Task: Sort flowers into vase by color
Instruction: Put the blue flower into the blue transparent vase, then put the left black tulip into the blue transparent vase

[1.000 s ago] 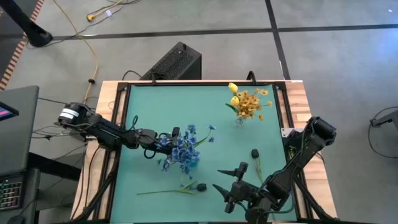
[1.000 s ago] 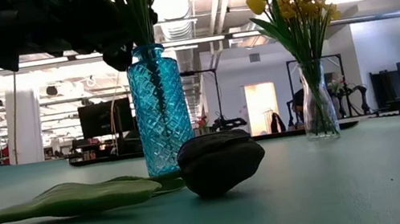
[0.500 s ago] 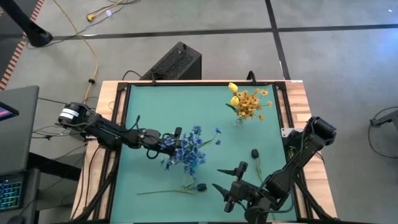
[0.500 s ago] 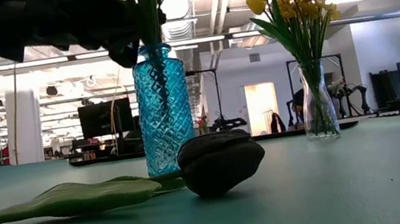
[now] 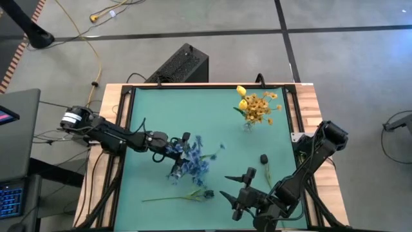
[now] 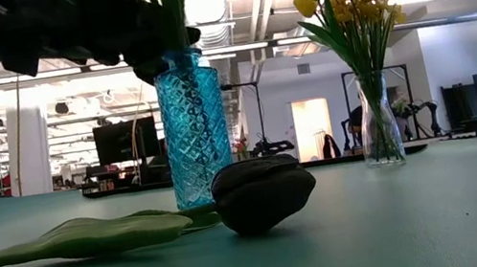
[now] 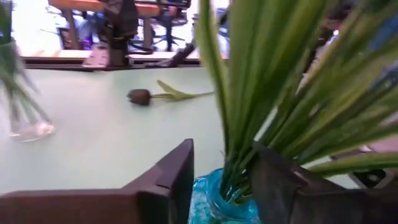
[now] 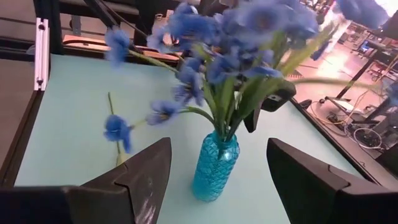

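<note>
A blue glass vase (image 6: 194,126) stands on its base mid-table and holds blue small-bloom sprays (image 5: 193,161). My left gripper (image 7: 221,177) reaches in from the table's left, open, with its fingers on either side of the green stems (image 7: 242,143) just above the vase mouth. A clear vase (image 5: 248,124) with yellow flowers (image 5: 257,106) stands near the far right. Two dark-budded stems lie flat on the table, one near the blue vase (image 5: 206,193) and one farther right (image 5: 264,158). My right gripper (image 5: 224,184) waits open near the near edge, facing the blue vase (image 8: 214,165). My left gripper comes in level from the table's left, across the upright stems, just above the blue vase's mouth (image 7: 214,196). One finger (image 7: 273,180) lies against the bunch of green stems. The other finger (image 7: 177,180) stands a little apart from them. The stems stay in the vase.
The dark bud (image 6: 263,192) and its leaf (image 6: 81,239) lie on the mat in front of the blue vase. A raised frame (image 5: 125,129) borders the green mat. Bare mat (image 5: 180,109) lies toward the far left. A black box (image 5: 180,64) sits beyond the far edge.
My left gripper has crept toward the table's right, against the stems. The blue blooms have swayed, first toward the right and then toward the near edge. The blue vase has rocked a little and stayed in its place.
</note>
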You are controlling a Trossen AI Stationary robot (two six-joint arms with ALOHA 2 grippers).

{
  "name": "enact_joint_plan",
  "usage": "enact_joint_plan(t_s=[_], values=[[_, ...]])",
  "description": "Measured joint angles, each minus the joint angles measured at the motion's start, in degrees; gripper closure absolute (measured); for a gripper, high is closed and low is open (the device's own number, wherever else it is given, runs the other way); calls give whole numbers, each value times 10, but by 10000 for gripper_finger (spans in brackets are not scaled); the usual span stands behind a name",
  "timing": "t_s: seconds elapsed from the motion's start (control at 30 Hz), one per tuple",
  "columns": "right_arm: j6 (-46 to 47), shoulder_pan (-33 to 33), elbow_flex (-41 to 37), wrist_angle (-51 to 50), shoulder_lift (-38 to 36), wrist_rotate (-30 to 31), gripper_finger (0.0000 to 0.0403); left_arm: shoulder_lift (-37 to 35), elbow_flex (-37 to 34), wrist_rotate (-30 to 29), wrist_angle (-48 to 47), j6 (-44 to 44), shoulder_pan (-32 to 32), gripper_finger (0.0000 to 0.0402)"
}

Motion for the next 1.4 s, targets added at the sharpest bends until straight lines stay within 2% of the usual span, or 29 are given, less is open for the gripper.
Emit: enact_joint_plan(t_s=[0.2,0.57,0.63,0.77,0.9,1.17,1.4], values=[[0,0,0,0,0,0,112,-35,0,29,-62,-5,27,229],[0,0,0,0,0,0,112,-85,1,31,-111,-6,67,227],[0,0,0,0,0,0,112,-86,11,36,-146,-5,74,227],[0,0,0,0,0,0,112,-86,65,51,-283,20,85,228],[0,0,0,-1,0,-7,112,-86,138,27,-439,85,86,228],[42,-10,0,-23,0,-66,112,-86,297,-70,-785,157,86,228],[184,-38,0,-119,0,-172,112,-86,394,-182,-1011,158,86,228]])
